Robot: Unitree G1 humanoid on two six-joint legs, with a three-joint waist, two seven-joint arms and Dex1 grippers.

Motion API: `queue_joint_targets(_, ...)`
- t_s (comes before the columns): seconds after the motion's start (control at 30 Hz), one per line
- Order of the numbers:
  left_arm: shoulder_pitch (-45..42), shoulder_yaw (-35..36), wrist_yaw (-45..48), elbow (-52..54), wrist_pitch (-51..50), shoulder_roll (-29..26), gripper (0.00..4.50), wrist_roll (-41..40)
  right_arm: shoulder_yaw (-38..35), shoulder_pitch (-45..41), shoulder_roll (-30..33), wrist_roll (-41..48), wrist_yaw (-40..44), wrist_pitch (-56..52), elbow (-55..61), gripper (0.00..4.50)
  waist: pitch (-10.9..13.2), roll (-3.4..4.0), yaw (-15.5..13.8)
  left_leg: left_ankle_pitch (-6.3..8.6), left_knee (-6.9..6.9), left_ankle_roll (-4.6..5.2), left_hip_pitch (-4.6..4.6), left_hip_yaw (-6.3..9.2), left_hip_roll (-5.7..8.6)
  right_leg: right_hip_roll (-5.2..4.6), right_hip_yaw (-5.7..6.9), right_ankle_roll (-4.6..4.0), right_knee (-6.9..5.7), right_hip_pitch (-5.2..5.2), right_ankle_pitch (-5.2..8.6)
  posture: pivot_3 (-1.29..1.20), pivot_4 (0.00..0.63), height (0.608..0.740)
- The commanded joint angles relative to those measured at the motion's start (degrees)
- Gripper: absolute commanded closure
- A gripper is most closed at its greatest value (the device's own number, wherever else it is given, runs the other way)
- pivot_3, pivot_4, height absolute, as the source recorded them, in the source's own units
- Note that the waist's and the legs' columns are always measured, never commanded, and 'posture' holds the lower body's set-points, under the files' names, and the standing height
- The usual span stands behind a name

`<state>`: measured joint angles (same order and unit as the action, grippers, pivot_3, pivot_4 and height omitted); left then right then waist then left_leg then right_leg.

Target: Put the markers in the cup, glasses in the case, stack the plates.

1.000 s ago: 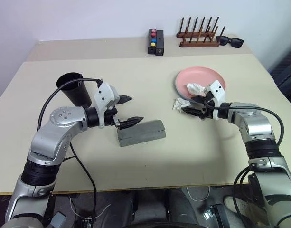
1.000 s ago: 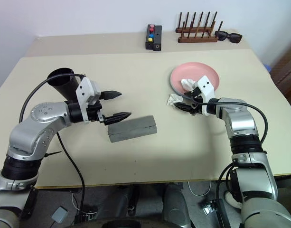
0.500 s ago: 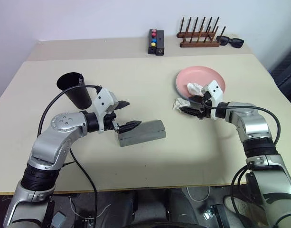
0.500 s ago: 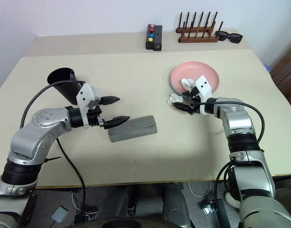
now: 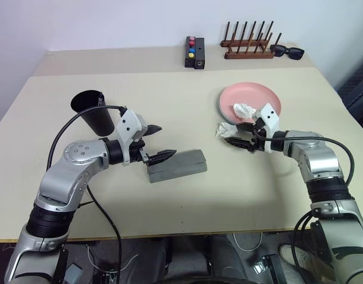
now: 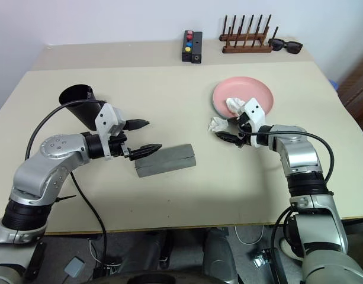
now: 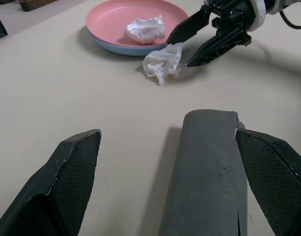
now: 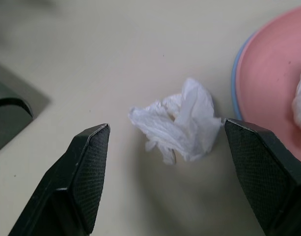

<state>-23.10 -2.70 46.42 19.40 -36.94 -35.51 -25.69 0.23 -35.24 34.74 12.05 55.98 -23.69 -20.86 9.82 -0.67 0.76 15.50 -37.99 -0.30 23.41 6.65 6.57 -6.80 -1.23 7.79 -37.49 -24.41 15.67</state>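
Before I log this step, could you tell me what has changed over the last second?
Nothing has visibly changed. The left hand stays open at the end of the closed case, and the right hand stays open around the crumpled tissue beside the plates; nothing was taken or let go.

Head pair high, wrist cameras low and close.
Both eyes look down over the table (image 5: 187, 106); both wrist views share the crumpled tissue (image 8: 179, 123).

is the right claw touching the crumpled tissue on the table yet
Touching, at one fingertip. The right wrist view shows table between the tissue and only the left finger of the right claw; the right finger's tip meets the tissue's edge.
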Motion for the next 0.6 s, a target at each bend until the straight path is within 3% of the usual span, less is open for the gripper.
queue_joint_targets(0.03,-0.56,0.56,0.35,1.94,0.80,-0.29,0.00,-0.48,-0.55,-0.52,0.28,0.12,-0.05,1.15,-0.29,0.74,0.00,0.00,-0.02,0.00,0.00,0.00,0.00,0.00,0.00,0.00,0.00,0.00,0.00,0.00,0.00,0.00,0.150,0.740)
queue_joint_targets(0.13,-0.34,0.69,0.26,2.32,0.60,-0.38,0.00,-0.53,-0.52,-0.96,-0.14,0.06,-0.26,1.68,-1.45,0.74,0.00,0.00,-0.01,0.00,0.00,0.00,0.00,0.00,0.00,0.00,0.00,0.00,0.00,0.00,0.00,0.00,0.150,0.740)
queue_joint_targets(0.2,-0.23,0.72,0.22,2.46,0.51,-0.43,0.00,-0.53,-0.53,-1.69,-0.66,-0.15,-0.93,2.19,-2.70,1.26,0.00,0.00,0.00,0.00,0.00,0.00,0.00,0.00,0.00,0.00,0.00,0.00,0.00,0.00,0.00,0.00,0.150,0.740)
queue_joint_targets(0.27,-0.16,0.81,0.11,2.45,0.45,-0.44,0.00,-0.53,-0.56,-2.33,-1.10,-0.02,-1.16,2.40,-3.47,2.10,0.00,0.00,0.04,0.00,0.00,0.00,0.00,0.00,0.00,0.00,0.00,0.00,0.00,0.00,0.00,0.00,0.150,0.740)
queue_joint_targets(0.4,0.03,0.93,-0.08,2.64,0.34,-0.51,0.00,-0.58,-0.56,-3.04,-1.56,0.07,-1.26,2.67,-4.16,4.20,0.00,0.00,0.01,0.00,0.01,0.00,0.00,0.00,0.00,0.00,0.00,0.00,0.00,0.00,0.00,0.00,0.150,0.740)
queue_joint_targets(0.43,0.05,0.96,-0.15,2.65,0.34,-0.51,0.00,-0.59,-0.51,-3.13,-1.62,0.09,-1.18,2.73,-4.24,4.48,0.00,0.00,0.00,0.00,0.00,0.00,0.00,0.00,0.00,0.00,0.00,0.00,0.00,0.00,0.00,0.00,0.150,0.740)
queue_joint_targets(0.6,0.23,1.02,-0.34,2.84,0.29,-0.57,0.00,-0.62,-0.40,-3.33,-1.75,0.04,-1.04,2.98,-4.26,4.48,0.00,0.00,0.02,0.00,0.00,0.00,0.00,0.00,0.00,0.00,0.00,0.00,0.00,0.00,0.00,0.00,0.150,0.740)
